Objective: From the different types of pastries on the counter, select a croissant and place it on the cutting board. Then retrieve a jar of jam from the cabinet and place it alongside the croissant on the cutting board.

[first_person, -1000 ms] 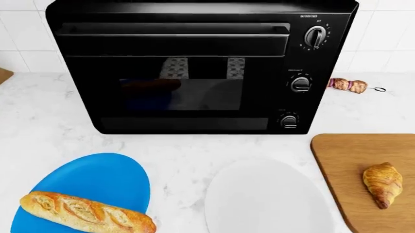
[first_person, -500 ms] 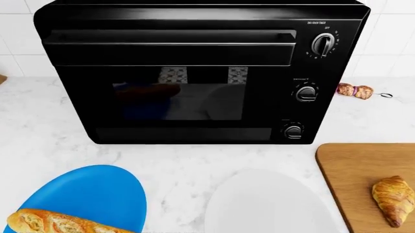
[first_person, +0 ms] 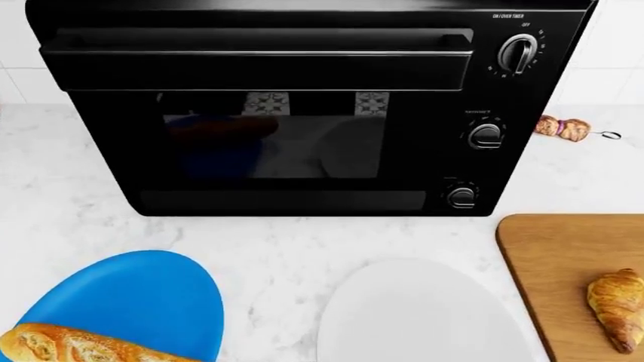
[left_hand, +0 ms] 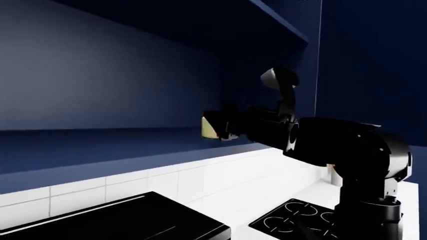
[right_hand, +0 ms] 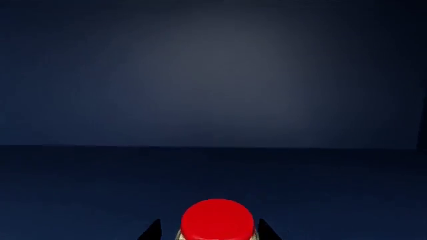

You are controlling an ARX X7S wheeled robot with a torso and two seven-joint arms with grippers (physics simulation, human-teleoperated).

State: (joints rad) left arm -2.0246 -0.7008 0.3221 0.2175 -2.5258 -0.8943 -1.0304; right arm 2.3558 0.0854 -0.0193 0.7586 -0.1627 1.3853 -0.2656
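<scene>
The croissant (first_person: 619,308) lies on the wooden cutting board (first_person: 553,256) at the right of the marble counter (first_person: 271,241). The baguette (first_person: 71,347) rests on a blue plate (first_person: 131,302). Inside the navy cabinet (right_hand: 213,85), the jar of jam (right_hand: 217,220) shows its red lid between the fingertips of my right gripper (right_hand: 209,231), which stands open, with a narrow gap visible on one side. In the left wrist view my right arm (left_hand: 333,150) reaches to the shelf, with the cream jar (left_hand: 209,126) at its tip. The left gripper is out of view.
A black toaster oven (first_person: 302,105) fills the back of the counter. A white plate (first_person: 423,317) sits between the blue plate and the board. A skewer (first_person: 565,128) lies behind the oven's right side. A black stove top (left_hand: 300,222) lies under my right arm.
The head view has closed in: the oven looks larger, the plates and baguette have slid lower, and the board and croissant have moved toward the right edge.
</scene>
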